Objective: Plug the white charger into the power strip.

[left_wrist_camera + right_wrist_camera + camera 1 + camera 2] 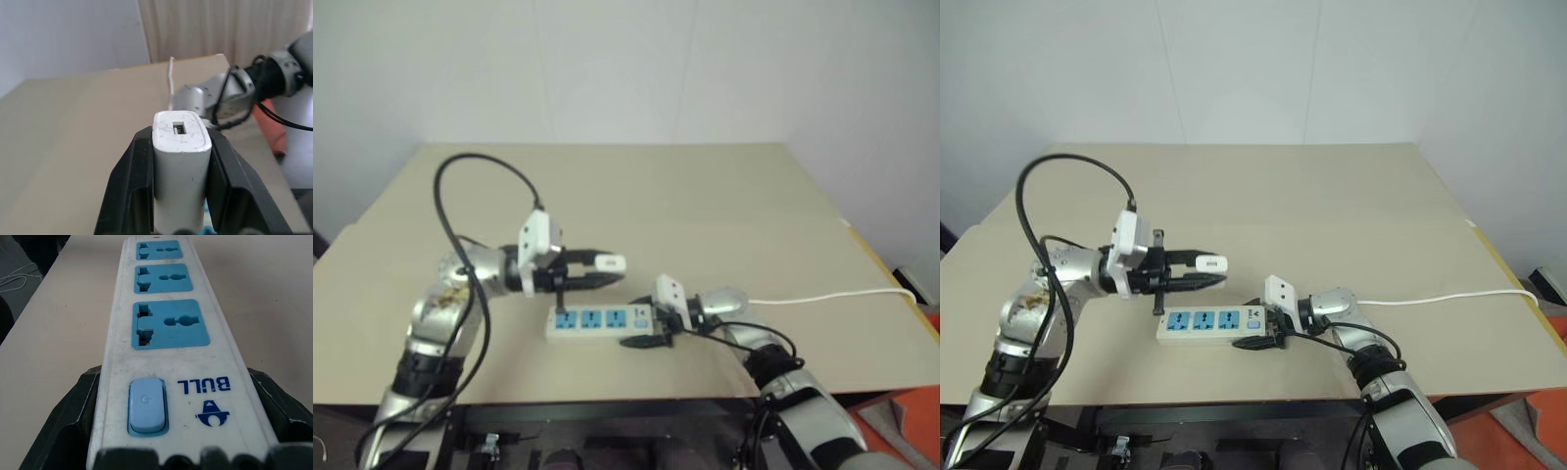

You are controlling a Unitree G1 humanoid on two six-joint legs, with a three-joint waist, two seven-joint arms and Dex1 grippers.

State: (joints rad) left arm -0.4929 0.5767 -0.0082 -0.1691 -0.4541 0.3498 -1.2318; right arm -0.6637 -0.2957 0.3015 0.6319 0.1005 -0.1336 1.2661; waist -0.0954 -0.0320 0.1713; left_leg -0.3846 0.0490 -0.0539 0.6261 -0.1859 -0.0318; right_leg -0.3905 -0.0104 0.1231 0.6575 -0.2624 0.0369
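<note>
The white charger (181, 166) is plain white, its slot end showing a small dark opening. The power strip (166, 357) is white with three blue socket faces, a pale blue switch and dark blue lettering beside it. Its cord (832, 295) is white. The desk (705, 196) is plain beige. Both sets of jaws are black.

The white charger (181, 171) runs off the frame's bottom edge, its prongs unseen. The power strip (166, 347) is cut at top and bottom; its far socket is whole in view and fairly clear.
</note>
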